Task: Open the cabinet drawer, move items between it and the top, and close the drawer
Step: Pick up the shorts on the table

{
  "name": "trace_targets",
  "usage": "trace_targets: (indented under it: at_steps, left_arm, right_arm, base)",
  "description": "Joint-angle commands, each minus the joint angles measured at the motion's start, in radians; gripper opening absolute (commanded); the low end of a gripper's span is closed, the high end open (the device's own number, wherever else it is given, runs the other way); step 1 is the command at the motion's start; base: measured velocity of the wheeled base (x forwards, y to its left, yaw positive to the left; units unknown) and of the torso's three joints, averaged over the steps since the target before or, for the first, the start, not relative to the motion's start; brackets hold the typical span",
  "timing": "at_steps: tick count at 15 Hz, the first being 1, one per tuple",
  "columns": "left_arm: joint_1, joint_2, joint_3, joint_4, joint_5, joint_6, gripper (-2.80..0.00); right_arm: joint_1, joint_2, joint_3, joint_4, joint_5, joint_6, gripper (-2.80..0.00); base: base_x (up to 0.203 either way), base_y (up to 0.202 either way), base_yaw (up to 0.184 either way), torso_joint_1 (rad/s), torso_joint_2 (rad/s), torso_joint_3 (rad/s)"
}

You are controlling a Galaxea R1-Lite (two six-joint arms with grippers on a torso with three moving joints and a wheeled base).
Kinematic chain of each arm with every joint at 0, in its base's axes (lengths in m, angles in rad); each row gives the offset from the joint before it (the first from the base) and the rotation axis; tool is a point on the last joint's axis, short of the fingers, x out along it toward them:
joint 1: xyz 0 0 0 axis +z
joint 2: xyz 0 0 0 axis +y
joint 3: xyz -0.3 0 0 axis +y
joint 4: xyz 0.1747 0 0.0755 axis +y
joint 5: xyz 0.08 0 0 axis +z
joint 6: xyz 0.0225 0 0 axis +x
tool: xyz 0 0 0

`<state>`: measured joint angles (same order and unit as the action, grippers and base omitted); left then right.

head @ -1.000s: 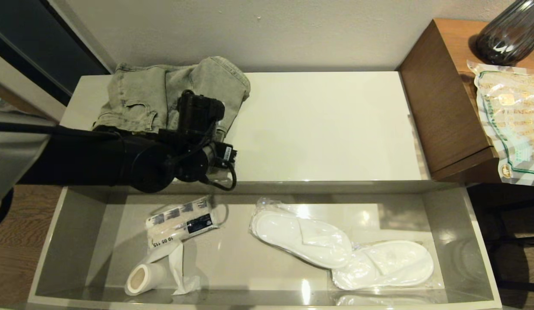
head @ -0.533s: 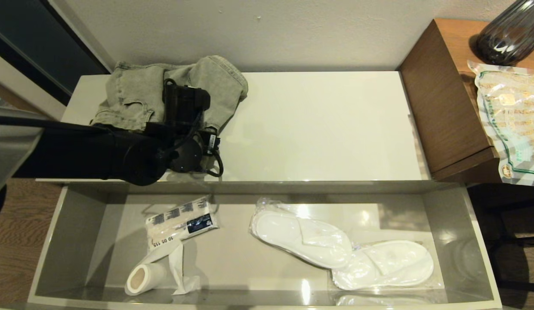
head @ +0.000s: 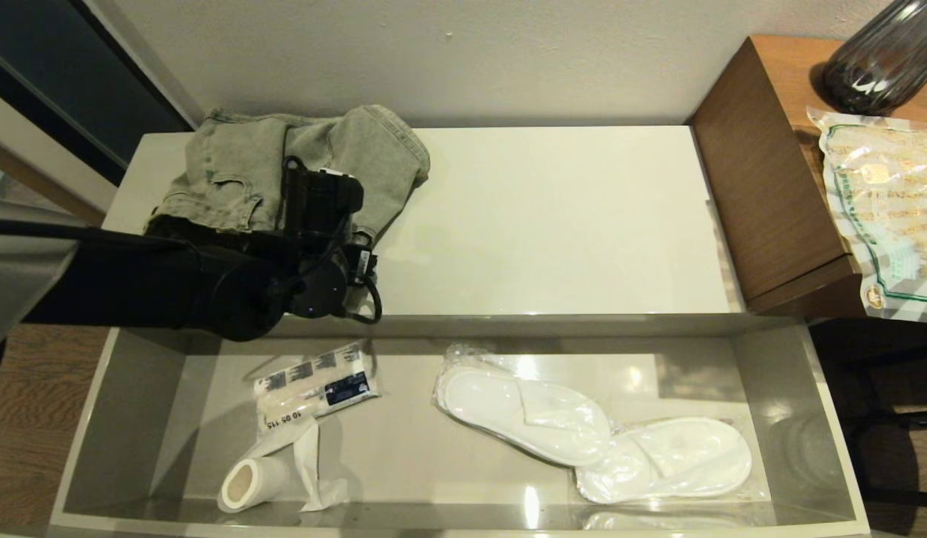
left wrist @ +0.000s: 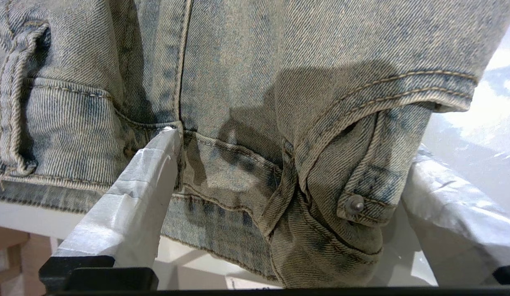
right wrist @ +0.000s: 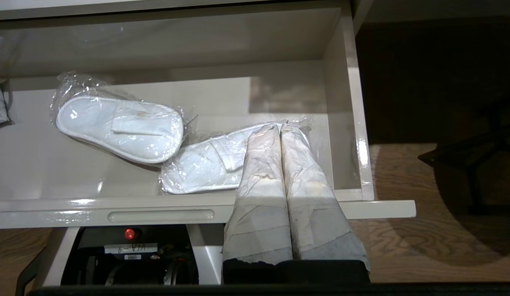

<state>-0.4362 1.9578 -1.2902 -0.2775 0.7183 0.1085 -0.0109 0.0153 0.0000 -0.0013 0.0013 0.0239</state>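
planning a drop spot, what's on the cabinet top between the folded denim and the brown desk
Nothing: in the head view the top is bare glossy panel from the denim garment to the brown desk.

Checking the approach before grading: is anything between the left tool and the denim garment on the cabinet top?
Nothing visible. In the left wrist view the left tool is open right at the folded denim garment on the top, one finger already against the fabric, no other object between them.
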Motion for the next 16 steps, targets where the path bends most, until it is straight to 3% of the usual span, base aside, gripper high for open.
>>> trace_targets:
  at_steps: [1,10,16]
  left_arm:
    - [0.002,0.026,0.003,0.006,0.003,-0.005,-2.8]
    - [0.001,0.012,0.029,0.006,-0.002,-0.039,-2.8]
    - [-0.005,-0.174,0.154,0.011,-0.014,-0.093,-2.8]
  right_arm:
    - [0.0,0.002,0.002,0.0,0.0,0.001,-2.8]
    - [0.0,0.002,0.002,0.0,0.0,-0.001,-2.8]
    - [0.0,0.002,0.002,0.0,0.0,-0.001,-2.8]
  base:
    - [0.0,0.0,0.0,0.0,0.0,0.0]
    - [0.0,0.0,0.0,0.0,0.0,0.0]
    - [0.0,0.0,0.0,0.0,0.0,0.0]
